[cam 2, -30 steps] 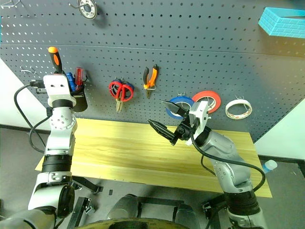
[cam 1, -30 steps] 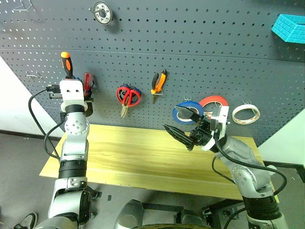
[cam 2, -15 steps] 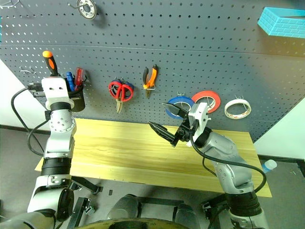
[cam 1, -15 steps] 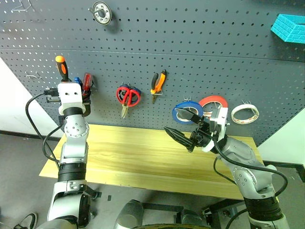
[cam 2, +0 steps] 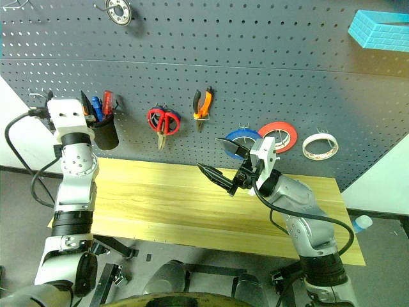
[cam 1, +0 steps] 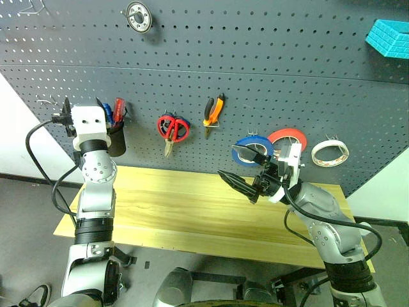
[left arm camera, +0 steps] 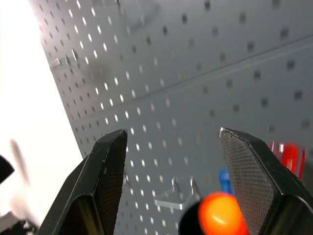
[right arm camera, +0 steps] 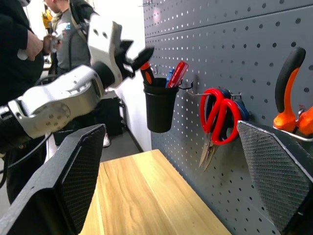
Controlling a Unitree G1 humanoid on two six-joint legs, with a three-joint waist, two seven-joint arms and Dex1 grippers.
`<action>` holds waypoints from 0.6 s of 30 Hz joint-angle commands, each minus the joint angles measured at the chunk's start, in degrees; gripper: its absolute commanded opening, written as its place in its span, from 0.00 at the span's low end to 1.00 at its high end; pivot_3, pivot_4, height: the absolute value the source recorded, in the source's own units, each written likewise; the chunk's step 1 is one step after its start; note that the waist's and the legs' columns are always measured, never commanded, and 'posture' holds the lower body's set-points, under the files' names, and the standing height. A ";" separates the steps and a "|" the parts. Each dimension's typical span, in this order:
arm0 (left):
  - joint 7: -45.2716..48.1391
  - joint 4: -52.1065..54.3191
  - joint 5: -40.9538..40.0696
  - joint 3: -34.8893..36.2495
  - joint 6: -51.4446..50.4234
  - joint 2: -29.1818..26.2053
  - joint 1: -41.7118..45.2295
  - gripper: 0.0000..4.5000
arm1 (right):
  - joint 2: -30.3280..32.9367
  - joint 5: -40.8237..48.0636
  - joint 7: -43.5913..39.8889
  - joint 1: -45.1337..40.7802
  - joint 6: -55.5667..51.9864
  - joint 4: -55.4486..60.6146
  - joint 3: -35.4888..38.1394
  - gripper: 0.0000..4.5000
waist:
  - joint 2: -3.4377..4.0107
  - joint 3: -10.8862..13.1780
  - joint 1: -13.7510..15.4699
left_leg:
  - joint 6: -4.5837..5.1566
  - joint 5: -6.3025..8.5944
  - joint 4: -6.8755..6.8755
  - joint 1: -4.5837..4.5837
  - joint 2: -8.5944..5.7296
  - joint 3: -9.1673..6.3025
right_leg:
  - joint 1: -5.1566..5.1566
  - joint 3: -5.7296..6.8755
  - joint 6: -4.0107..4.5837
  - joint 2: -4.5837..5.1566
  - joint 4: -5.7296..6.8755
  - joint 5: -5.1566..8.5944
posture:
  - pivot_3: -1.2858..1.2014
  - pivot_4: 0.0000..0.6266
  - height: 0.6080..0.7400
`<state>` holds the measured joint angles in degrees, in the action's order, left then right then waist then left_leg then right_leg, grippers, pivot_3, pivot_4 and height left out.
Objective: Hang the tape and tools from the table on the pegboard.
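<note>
While everything hangs on the perforated dark grey pegboard [cam 1: 268,57], the pale wood-grain worktop [cam 1: 185,211] sits bare. Red-looped scissors [cam 1: 171,130], orange pliers [cam 1: 213,111] and the thin cream tape [cam 1: 330,153] hang on hooks; the screwdrivers stand in a glossy black cup [cam 1: 115,141]. The right wrist view catches people behind. Raised by the cup, the left end effector [left arm camera: 173,161] is released; the right end effector [cam 1: 246,167], mid-air, is spread and empty.

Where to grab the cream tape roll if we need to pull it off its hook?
Pinch the lower rim of the cream tape roll. It hangs flat against the pegboard from its top edge, so come from the front and below, one of the fingers through the centre hole, then lift.
</note>
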<state>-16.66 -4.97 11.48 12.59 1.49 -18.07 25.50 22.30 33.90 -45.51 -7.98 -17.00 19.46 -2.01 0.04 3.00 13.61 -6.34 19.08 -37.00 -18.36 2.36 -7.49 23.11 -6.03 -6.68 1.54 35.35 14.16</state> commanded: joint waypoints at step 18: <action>32.37 30.26 -16.88 -8.02 -26.92 -6.44 -11.24 0.71 | -2.48 -3.45 -0.84 1.29 7.15 -4.54 2.06 1.00 | 0.01 0.00 4.11 | 0.01 0.01 0.00 -0.03 0.00 0.01 | 0.07 0.00 0.17 0.00 0.00 0.11 | 0.71 0.00 1.00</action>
<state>12.21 23.80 -3.49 5.96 -22.65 -23.72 15.81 19.81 31.12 -47.24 -7.43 -11.42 14.14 -1.38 0.05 3.00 17.72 -6.33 19.09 -36.99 -18.40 2.36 -7.49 23.21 -6.03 -6.51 1.54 35.35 14.27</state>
